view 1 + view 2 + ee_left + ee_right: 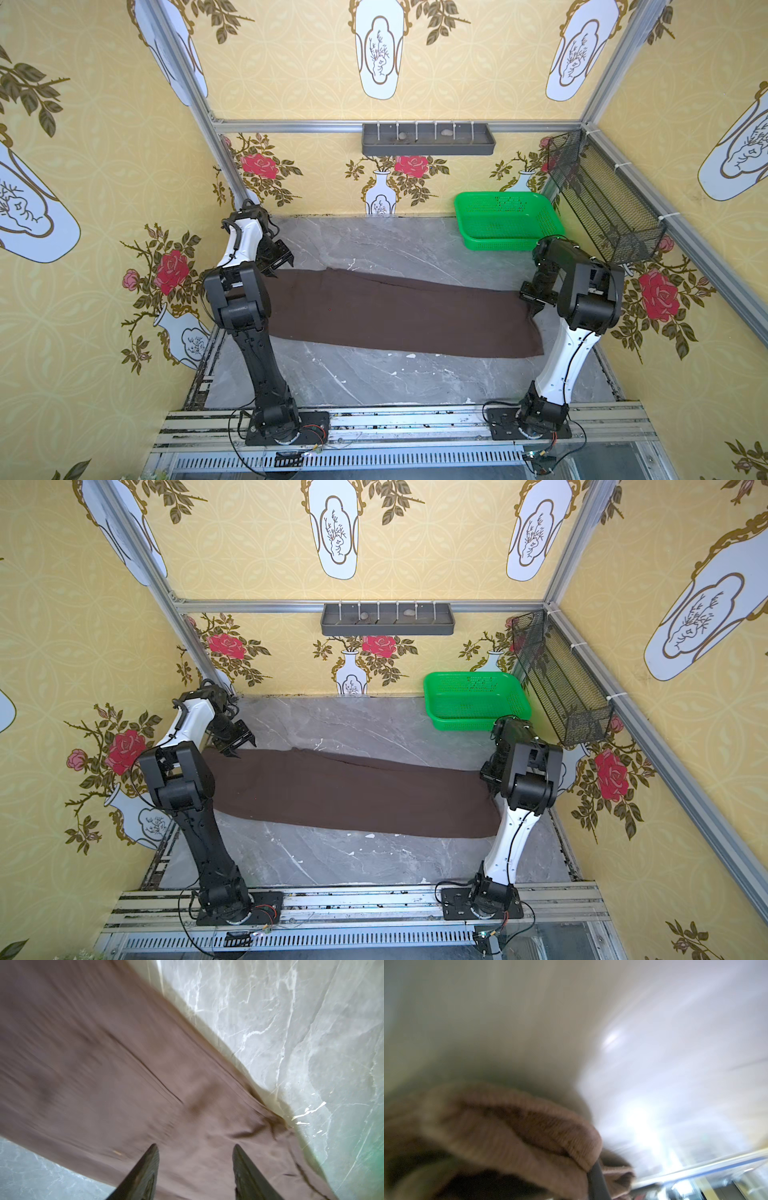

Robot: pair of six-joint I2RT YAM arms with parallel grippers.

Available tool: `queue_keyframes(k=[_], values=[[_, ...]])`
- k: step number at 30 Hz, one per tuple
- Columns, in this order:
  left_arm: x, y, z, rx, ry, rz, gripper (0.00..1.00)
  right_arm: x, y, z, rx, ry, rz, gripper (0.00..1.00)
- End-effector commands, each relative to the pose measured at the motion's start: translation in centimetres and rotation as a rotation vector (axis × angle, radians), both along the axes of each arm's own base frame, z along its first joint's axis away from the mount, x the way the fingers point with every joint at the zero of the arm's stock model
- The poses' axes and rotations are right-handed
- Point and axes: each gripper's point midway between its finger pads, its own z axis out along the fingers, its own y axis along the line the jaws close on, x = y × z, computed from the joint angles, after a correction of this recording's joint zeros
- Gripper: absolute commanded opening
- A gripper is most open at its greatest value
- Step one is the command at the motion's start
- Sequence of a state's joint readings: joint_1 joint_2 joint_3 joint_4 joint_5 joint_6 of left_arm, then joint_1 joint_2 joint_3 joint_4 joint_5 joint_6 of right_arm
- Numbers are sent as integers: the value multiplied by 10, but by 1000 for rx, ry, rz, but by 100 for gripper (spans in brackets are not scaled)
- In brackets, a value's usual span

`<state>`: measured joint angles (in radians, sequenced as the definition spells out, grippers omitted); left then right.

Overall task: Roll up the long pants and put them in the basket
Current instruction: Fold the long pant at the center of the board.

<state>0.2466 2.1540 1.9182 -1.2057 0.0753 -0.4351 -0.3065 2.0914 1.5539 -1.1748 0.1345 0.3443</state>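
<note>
My R gripper (533,307) is pinched shut on one end of the long pants (395,316). L gripper (195,1147) hangs half open over the other end, holding nothing.

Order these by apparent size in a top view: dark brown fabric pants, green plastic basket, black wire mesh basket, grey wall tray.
1. Dark brown fabric pants.
2. Black wire mesh basket and green plastic basket: alike; the mesh one hangs higher, nearer the camera.
3. Grey wall tray.

No text could be read, no labels, brands, numbers or signs were legible, the wallpaper (104,166) carried pictures only.
</note>
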Motion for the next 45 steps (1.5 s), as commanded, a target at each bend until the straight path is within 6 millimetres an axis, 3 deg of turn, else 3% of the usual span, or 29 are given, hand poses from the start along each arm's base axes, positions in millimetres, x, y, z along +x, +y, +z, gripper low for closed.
queue_keyframes(k=[1,6,10,13,17,25,31,37,42,45], values=[[-4,-2,-7,-5,5,-22,58,15,-53,31,-256,-43,16,0],[-14,-6,-15,-17,21,-20,58,16,-79,58,-325,-49,-34,0],[-24,-16,-21,-30,35,-37,57,14,-63,57,-271,-52,-14,0],[-36,-29,-29,-35,61,-67,57,15,-35,61,-249,-48,59,0],[-53,-50,-46,-52,95,-97,57,24,18,72,-160,-91,153,0],[-69,-100,-89,-55,171,-183,56,34,112,126,-19,-163,245,0],[-64,-155,-104,-33,192,-287,56,22,180,155,109,-189,271,0],[-58,-238,-109,-75,194,-385,55,13,244,160,241,-206,267,0],[-42,-319,-93,-124,142,-472,55,6,289,158,307,-203,297,0],[-35,-349,-78,-137,112,-509,55,7,311,163,365,-228,311,0]])
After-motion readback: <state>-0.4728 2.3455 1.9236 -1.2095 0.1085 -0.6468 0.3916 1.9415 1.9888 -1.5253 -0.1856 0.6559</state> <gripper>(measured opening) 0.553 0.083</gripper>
